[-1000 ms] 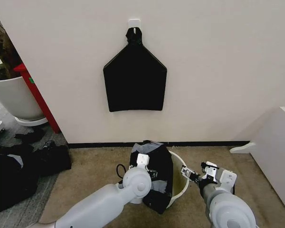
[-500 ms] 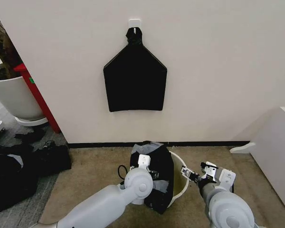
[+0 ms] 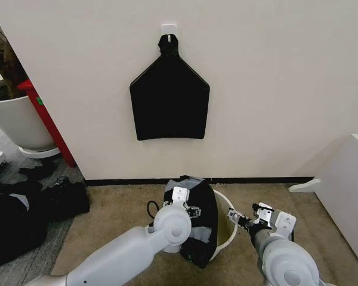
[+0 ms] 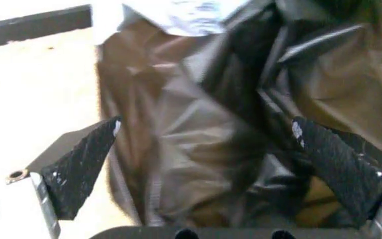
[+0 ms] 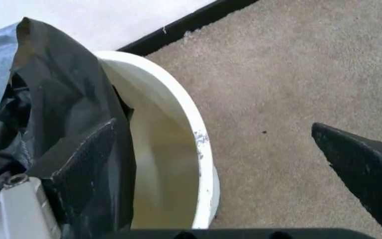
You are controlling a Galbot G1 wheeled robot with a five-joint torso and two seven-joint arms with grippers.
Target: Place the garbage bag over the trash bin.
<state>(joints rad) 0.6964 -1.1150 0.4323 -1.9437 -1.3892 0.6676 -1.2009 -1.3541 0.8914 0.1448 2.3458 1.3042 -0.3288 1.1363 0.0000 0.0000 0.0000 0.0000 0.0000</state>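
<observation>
The garbage bag [image 3: 194, 223] lies bunched over the left part of the trash bin [image 3: 230, 233], which stands on the carpet [image 3: 116, 214] near the wall [image 3: 274, 89]. On the robot's right side the bin's rim is bare.

Risks, as I judge them:
- The bag covers only a part of the rim. If the film slips, it can fall inside the bin or slide down the outer wall, and the mouth of the bag gets lost in the folds.
- The left gripper [image 4: 208, 149] has its jaws spread wide with bag film bunched between them, not clamped. If it closes on several layers at once, the bag cannot open properly.
- The right gripper [image 5: 231, 164] hangs just beside the bare rim, jaws also wide, one finger [image 5: 88, 164] near the bag edge and the other out over the carpet. A push on the rim may tip or shift the bin, bc it looks light.

Materials: the bag is thin, glossy black plastic, very crinkled, floppy, w/ grey shine on the folds. The bin is smooth cream-white plastic, round, a bit scuffed at the rim. The carpet is short, beige, rough. The finger pads are black w/ a rough texture.
</observation>
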